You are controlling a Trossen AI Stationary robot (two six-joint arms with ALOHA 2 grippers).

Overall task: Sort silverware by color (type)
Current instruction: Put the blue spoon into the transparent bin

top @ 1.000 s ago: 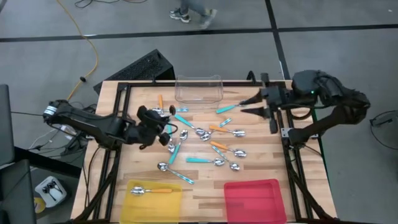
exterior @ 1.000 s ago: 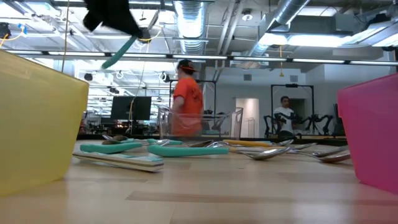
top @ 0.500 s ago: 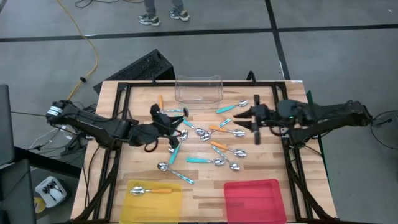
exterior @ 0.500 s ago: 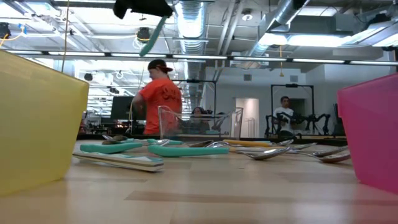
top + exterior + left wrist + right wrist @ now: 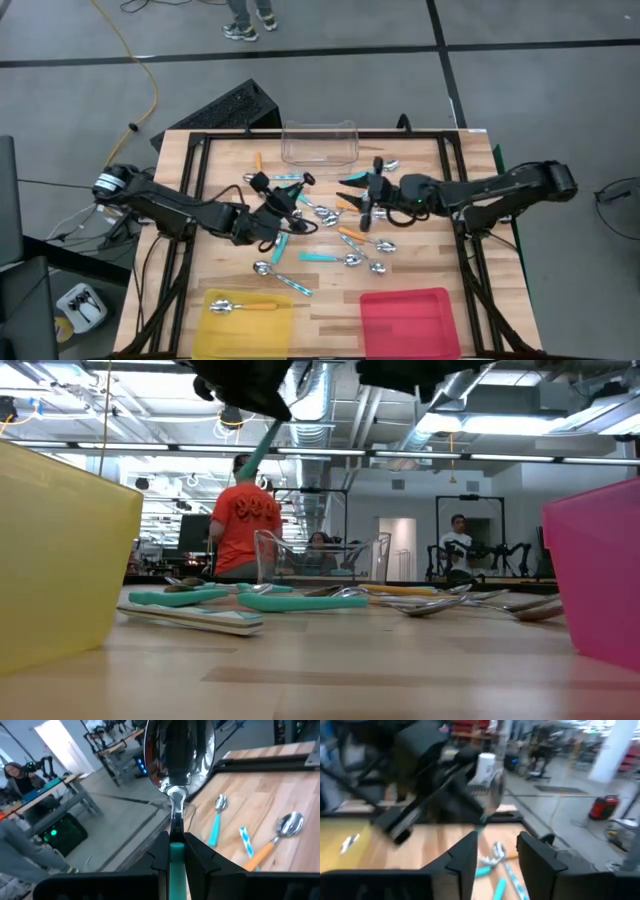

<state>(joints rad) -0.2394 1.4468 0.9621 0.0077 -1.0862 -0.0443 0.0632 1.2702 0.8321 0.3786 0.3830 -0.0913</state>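
Observation:
My left gripper (image 5: 283, 202) hovers over the left part of the spoon pile, shut on a teal-handled spoon (image 5: 179, 750). My right gripper (image 5: 356, 194) is open above the pile's right part and faces the left gripper; its fingers (image 5: 465, 855) show apart in the right wrist view. Several spoons with teal, orange or silver handles (image 5: 340, 235) lie flat on the wooden table. One orange-handled spoon (image 5: 243, 306) lies in the yellow tray (image 5: 275, 322). My left gripper pinches the spoon between its two fingers on the teal handle just behind the metal neck (image 5: 176, 851). The shiny bowl sticks out ahead of the fingertips. The spoon is lifted clear, and its teal handle (image 5: 258, 445) slants down below the gripper in the low view.
A clear plastic tub (image 5: 320, 142) stands at the table's far edge. The red tray (image 5: 410, 318) sits at the near edge, right of the yellow tray. A black frame borders the table on both sides (image 5: 462, 215). A person in an orange shirt (image 5: 245, 525) walks beyond the table.
My left gripper has carried the teal spoon toward the table's right, staying lifted. My right arm has reached from the right edge toward the table's left, ending over the spoon pile near the left gripper. The person behind the table has walked on.

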